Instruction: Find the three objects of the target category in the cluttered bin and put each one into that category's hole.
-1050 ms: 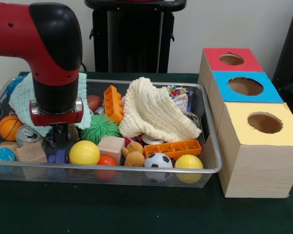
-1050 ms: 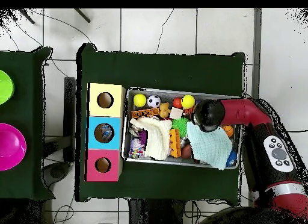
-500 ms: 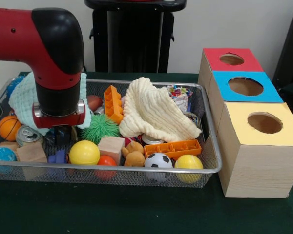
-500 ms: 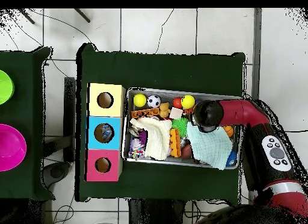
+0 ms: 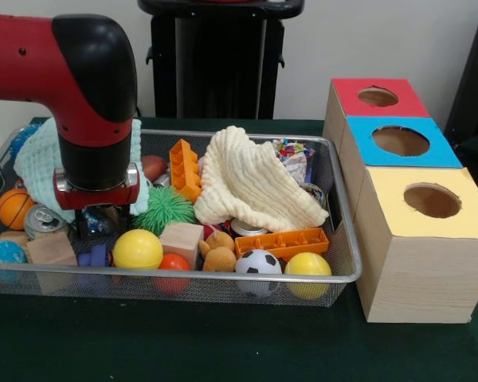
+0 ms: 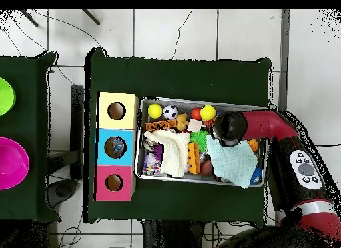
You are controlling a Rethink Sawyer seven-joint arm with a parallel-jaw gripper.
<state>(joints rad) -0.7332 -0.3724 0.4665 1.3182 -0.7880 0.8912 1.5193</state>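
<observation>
While the arm (image 5: 80, 87) has barely shifted, its fingers (image 5: 93, 221) are spread wide.

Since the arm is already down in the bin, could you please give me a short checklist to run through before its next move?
1. Gripper is inside the wire bin, low among the clutter: ok.
2. Gripper open or shut: open.
3. Anything held: cannot tell.
4. Neighbours crowd the gripper: silver can on one side, spiky green ball on the other, mint cloth behind; a lift may drag them: not ok.
5. Red hole, blue hole and yellow hole unobstructed: ok.
6. Target category identified: cannot tell.
</observation>
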